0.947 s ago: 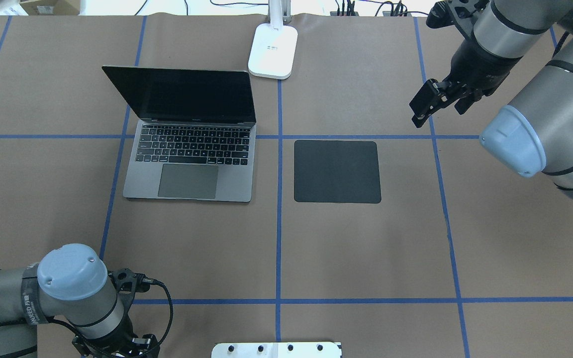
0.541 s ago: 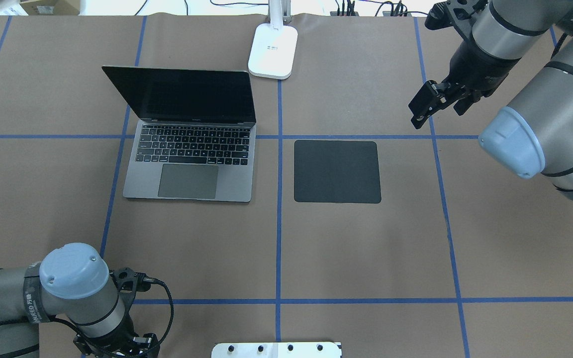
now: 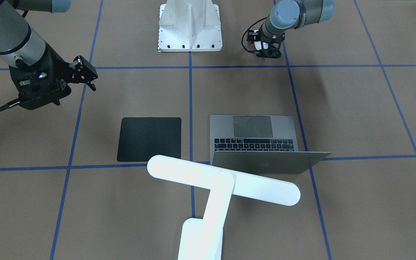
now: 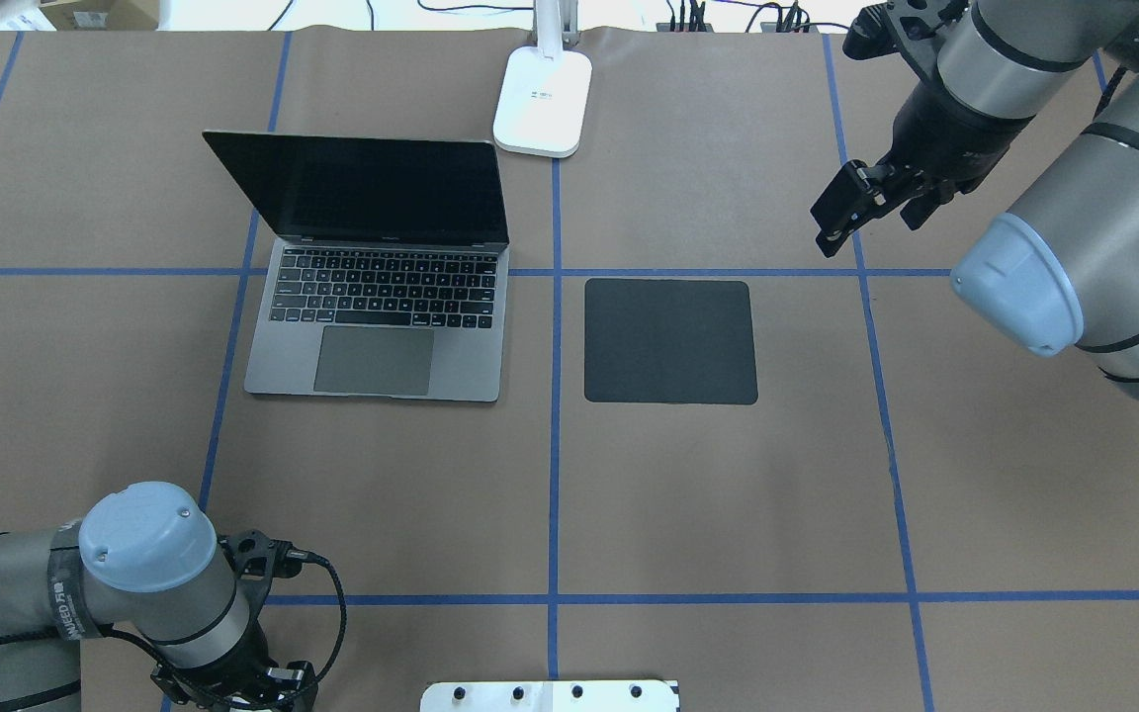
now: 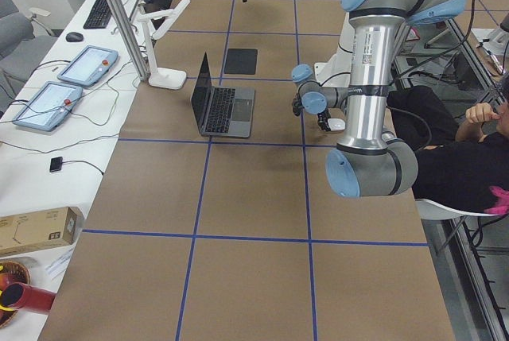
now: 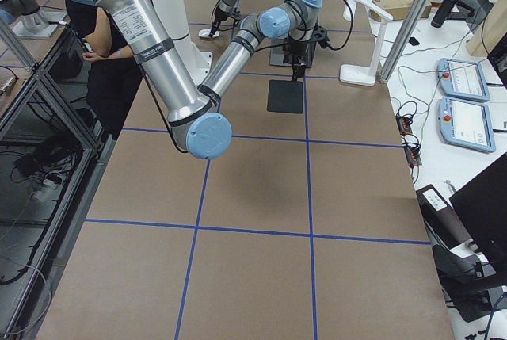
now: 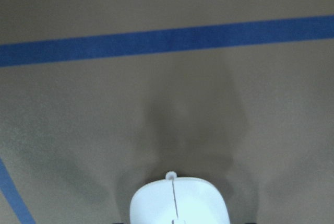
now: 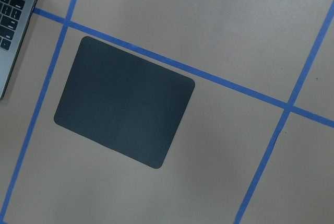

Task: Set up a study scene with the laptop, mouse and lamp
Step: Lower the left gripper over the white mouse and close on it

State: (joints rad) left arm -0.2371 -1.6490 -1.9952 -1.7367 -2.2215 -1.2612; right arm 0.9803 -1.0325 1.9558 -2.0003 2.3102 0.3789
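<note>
The laptop [image 4: 377,297] stands open with a dark screen, left of the table's middle; it also shows in the front view [image 3: 255,141]. The lamp stands behind it, base [image 4: 542,99] at the far edge, bar head [image 3: 222,180] up above the base. My left gripper [image 3: 265,50] is at the near left by the robot base, open just above the white mouse [image 7: 177,203], which lies on the table; the mouse also shows in the left view [image 5: 336,124]. My right gripper [image 4: 871,213] hangs open and empty, high over the far right.
A flat black square mat [image 4: 670,341] lies right of the laptop, seen also in the right wrist view [image 8: 125,106]. The white bolted pedestal [image 3: 190,25] stands at the robot's edge. Blue tape lines cross the brown table cover.
My left arm has come down slightly. My right gripper has not moved. Laptop, lamp and mat have not moved.
</note>
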